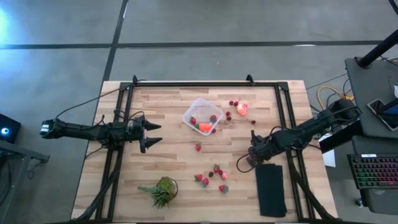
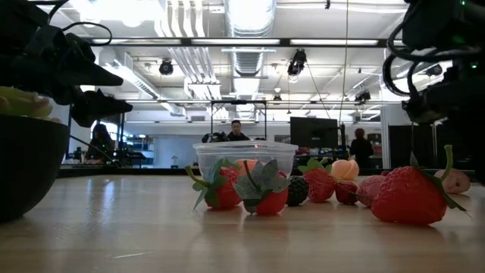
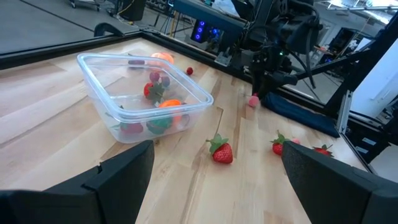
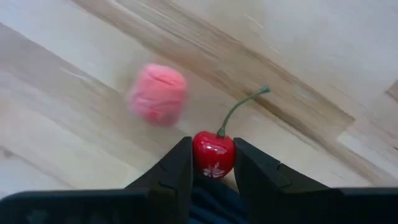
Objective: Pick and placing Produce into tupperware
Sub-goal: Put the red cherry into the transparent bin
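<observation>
The desk (image 1: 174,155) is pale wood, smooth with a visible striped grain and a soft sheen. The tupperware (image 3: 142,93) is clear, glossy plastic, and the cherry (image 4: 213,152) between the matt black fingers (image 4: 171,174) of the right tool (image 4: 213,177) is shiny red. The pink piece (image 4: 158,93) beside it looks dull and slightly ridged.

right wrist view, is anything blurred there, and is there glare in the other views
In the right wrist view the pink piece on the wood is smeared, while the cherry pinched between the right gripper jaws is crisp. In the low view the ceiling lights wash out the top, and the nearest strawberry looks soft. In the high view the pink-orange fruit glows overexposed.
</observation>
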Available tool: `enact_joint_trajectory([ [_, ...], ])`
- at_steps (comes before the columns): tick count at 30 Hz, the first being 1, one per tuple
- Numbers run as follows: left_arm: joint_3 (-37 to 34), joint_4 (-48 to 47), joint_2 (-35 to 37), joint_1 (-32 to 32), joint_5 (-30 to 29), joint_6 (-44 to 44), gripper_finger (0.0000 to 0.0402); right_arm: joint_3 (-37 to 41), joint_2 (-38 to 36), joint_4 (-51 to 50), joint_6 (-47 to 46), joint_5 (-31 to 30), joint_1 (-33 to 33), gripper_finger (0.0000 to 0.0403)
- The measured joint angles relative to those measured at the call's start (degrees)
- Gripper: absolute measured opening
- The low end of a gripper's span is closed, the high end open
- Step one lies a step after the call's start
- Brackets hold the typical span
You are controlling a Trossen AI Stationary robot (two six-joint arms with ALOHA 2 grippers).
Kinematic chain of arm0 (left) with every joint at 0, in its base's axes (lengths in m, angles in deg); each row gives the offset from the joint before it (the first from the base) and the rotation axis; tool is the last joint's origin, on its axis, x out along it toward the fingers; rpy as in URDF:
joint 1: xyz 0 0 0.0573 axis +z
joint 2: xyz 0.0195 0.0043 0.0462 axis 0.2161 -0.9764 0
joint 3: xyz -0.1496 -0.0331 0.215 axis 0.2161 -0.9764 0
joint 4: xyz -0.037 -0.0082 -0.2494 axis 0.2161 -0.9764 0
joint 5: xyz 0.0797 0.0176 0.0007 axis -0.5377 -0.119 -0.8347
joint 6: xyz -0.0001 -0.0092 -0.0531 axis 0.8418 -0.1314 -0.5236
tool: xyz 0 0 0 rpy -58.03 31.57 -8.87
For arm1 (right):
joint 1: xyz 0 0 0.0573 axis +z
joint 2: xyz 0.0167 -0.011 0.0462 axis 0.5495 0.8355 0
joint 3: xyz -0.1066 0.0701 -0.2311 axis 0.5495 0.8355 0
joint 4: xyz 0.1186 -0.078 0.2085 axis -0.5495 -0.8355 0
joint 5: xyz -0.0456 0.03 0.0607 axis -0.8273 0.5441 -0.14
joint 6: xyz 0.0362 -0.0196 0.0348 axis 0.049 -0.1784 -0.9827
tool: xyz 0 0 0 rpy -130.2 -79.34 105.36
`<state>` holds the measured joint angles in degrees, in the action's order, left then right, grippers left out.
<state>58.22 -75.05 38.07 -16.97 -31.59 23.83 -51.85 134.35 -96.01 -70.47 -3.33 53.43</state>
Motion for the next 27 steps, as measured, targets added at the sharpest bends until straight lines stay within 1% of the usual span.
enact_joint_trajectory([
  [4,0.0,0.0,0.0,0.0,0.0,0.0,0.0338,-2.6,-0.3,0.0,0.1,-4.5,-0.4,0.0097],
  [7,0.0,0.0,0.0,0.0,0.0,0.0,0.0338,-5.0,-0.5,0.0,2.6,-7.2,-3.1,0.0097],
  [10,0.0,0.0,0.0,0.0,0.0,0.0,0.0338,-8.1,-0.4,0.0,9.0,-8.2,-7.8,0.0099],
  [12,0.0,0.0,0.1,0.0,0.0,0.0,0.0338,-10.4,-0.3,0.9,15.1,-8.3,-11.7,0.0102],
  [15,0.0,0.0,0.1,0.0,0.0,0.0,0.0338,-13.4,-0.3,4.9,23.5,-8.1,-17.9,0.0104],
  [18,0.0,0.0,0.0,0.0,0.0,0.0,0.0338,-16.8,0.6,7.8,30.2,-6.4,-24.5,0.0104],
  [22,0.0,0.0,0.0,0.0,0.0,0.0,0.0338,-22.9,5.9,7.8,38.1,-2.3,-31.2,0.0104],
  [24,0.0,0.0,0.0,0.0,0.0,0.0,0.0338,-26.7,10.2,7.7,42.0,-0.3,-33.0,0.0104],
  [27,0.0,0.0,0.0,0.0,0.0,0.0,0.0338,-33.0,17.5,7.4,47.2,0.3,-34.1,0.0104],
])
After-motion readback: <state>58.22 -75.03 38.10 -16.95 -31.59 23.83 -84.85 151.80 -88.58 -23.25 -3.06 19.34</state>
